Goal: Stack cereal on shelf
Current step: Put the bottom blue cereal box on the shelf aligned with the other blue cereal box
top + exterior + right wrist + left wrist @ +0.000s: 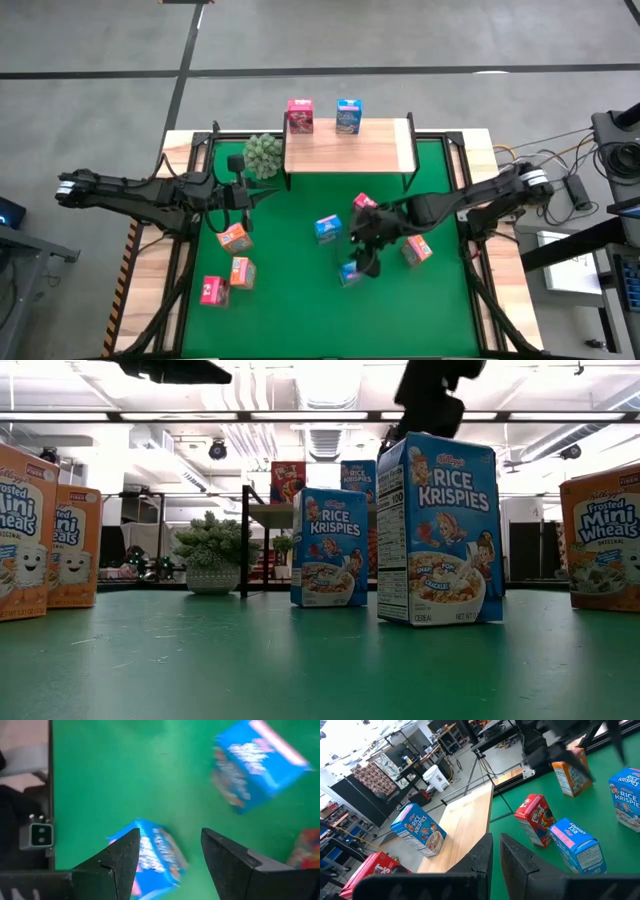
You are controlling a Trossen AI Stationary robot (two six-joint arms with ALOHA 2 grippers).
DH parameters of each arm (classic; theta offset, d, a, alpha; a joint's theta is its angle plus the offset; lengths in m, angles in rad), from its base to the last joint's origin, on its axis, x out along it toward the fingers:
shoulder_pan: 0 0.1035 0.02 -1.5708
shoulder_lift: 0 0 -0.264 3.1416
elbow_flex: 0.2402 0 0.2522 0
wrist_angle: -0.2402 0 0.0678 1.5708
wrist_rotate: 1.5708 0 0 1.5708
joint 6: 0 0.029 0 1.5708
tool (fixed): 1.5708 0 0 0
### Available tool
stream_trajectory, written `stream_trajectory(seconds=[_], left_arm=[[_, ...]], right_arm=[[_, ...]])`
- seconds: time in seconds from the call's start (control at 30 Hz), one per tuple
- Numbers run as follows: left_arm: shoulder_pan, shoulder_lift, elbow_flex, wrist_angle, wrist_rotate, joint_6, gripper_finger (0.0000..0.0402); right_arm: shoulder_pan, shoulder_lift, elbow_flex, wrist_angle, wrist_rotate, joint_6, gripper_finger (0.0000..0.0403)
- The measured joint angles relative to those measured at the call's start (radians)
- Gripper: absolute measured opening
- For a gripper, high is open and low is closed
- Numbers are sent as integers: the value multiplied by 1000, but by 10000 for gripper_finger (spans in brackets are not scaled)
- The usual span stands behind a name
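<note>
On the green mat, the right gripper hangs with fingers spread above a small blue cardboard box printed "Kellogg's Rice Krispies", clear of it. A second blue Rice Krispies box stands just behind. Orange cardboard boxes reading "Frosted Mini Wheats" flank them. The light wooden shelf on black legs carries one pink-red box and one blue box. The left gripper, fingers pressed together, waits beside the green spiky plant ball.
</note>
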Motion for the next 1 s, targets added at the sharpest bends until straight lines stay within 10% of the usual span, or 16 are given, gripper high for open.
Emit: stream_trajectory(seconds=[0.57, 1.0], left_arm=[[0, 0, 0, 22, 0, -32, 15], [0, 0, 0, 27, 0, -60, 15]], right_arm=[[122, 296, 450, -345, 18, -148, 137], [123, 370, 527, -600, 31, -143, 289]])
